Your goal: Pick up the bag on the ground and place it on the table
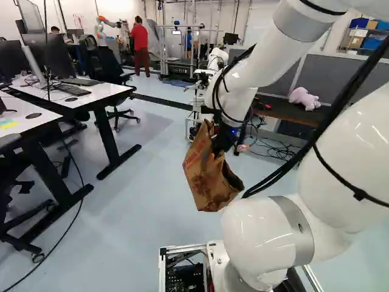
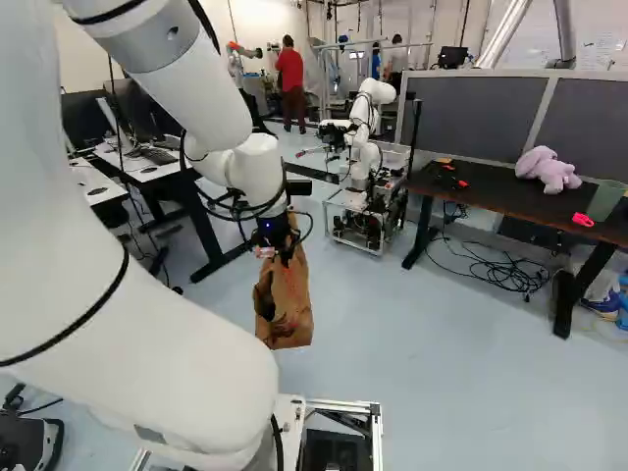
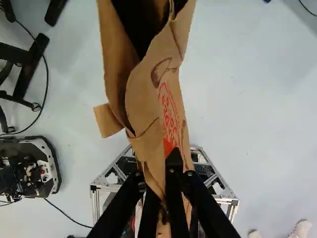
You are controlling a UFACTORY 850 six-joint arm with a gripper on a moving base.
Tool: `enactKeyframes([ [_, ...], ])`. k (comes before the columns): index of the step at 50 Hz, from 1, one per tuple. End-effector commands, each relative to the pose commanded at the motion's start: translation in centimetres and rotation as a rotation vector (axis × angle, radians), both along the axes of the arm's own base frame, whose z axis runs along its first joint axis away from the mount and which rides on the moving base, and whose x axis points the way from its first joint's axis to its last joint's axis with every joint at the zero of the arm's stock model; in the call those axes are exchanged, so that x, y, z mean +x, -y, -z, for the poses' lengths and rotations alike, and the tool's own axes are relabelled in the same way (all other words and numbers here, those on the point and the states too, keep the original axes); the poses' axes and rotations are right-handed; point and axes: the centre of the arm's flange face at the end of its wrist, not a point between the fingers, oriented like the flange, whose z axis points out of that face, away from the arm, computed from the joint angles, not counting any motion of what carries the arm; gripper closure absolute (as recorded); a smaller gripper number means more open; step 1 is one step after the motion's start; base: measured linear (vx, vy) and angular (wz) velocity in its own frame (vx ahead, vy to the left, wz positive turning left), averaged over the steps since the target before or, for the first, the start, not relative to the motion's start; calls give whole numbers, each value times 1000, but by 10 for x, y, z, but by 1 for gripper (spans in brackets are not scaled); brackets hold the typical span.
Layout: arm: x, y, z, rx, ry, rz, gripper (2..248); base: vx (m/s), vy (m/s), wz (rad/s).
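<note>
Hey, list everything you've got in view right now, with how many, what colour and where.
Paper bag: one, brown with red print, hanging in the fingers above the floor
Floor: one, pale blue-grey, below the bag
Dark table: one, right of right base view
Plush toy: one, pinkish purple, on dark table
Cup-like container: one, green, beside the toy
Desks: two, white-topped, left of left base view
Monitors: several, dark, on desks
Office chair: at least one, black, by desks
Cables: uncounted, black, under dark table
Another robot: one nearby, white, beyond the bag
Arm: one, white, foreground
Gripper: one, black, shut on bag
</note>
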Motion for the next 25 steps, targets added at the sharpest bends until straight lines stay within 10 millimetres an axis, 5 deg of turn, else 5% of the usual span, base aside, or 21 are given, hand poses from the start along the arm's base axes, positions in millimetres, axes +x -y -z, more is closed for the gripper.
enactKeyframes([
  [25, 11, 6, -35, 13, -20, 10, 229, 0, 0, 0],
])
